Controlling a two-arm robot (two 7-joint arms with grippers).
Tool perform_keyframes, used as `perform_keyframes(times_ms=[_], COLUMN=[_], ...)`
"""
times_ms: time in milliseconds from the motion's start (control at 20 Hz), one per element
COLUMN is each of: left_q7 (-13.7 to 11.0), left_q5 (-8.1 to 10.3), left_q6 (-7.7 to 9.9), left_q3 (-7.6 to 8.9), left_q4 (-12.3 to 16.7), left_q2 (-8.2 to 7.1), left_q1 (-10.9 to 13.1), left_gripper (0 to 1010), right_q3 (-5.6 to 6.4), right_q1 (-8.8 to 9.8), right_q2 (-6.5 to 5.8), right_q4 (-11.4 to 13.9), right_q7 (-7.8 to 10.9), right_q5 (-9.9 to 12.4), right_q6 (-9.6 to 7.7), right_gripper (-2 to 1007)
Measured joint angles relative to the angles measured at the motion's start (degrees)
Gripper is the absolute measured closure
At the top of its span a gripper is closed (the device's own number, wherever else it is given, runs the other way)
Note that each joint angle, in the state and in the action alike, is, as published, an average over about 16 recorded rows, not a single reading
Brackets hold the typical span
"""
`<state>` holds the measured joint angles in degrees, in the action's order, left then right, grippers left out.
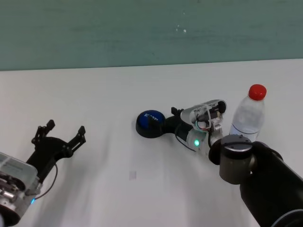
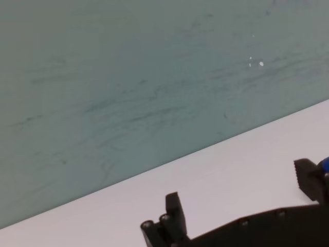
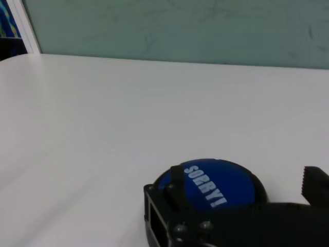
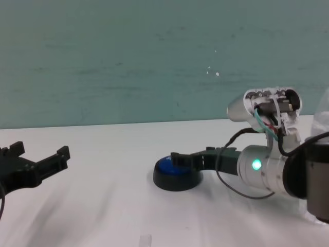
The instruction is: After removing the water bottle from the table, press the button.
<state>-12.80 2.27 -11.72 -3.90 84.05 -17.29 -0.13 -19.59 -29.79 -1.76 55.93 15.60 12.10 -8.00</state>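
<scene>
The water bottle (image 1: 247, 117), clear with a red cap, stands upright on the white table (image 1: 118, 90) at the right, just behind my right forearm; its edge shows in the chest view (image 4: 323, 117). The blue dome button (image 1: 148, 124) on its black base sits mid-table (image 4: 171, 172). My right gripper (image 1: 167, 121) is open and hovers low at the button's right side (image 4: 180, 158). In the right wrist view the button (image 3: 212, 186) lies between and just beyond the gripper's fingers (image 3: 176, 181). My left gripper (image 1: 64, 131) is open above the table at the left, holding nothing (image 4: 38, 154).
A teal wall (image 1: 142, 28) runs along the table's far edge. A small pale mark (image 1: 133, 175) lies on the tabletop in front of the button. Bare white surface stretches between the two arms.
</scene>
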Motion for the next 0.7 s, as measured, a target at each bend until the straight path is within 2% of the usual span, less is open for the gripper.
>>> perform_keyframes(times_ms=[350, 700], left_q7=[0.0, 0.0], left_q5=[0.0, 0.0], left_q6=[0.0, 0.0], left_q3=[0.0, 0.0], left_q4=[0.0, 0.0], left_q2=[0.0, 0.0], left_q1=[0.0, 0.0], left_gripper=[7, 7], right_q3=[-0.34, -0.79], right_q1=[1.55, 5.73], right_q2=[-0.21, -0.97], right_q4=[3.9, 11.0], right_q7=[-0.42, -1.48], right_q5=[-0.2, -0.4], right_q6=[-0.06, -1.49], right_gripper=[2, 2])
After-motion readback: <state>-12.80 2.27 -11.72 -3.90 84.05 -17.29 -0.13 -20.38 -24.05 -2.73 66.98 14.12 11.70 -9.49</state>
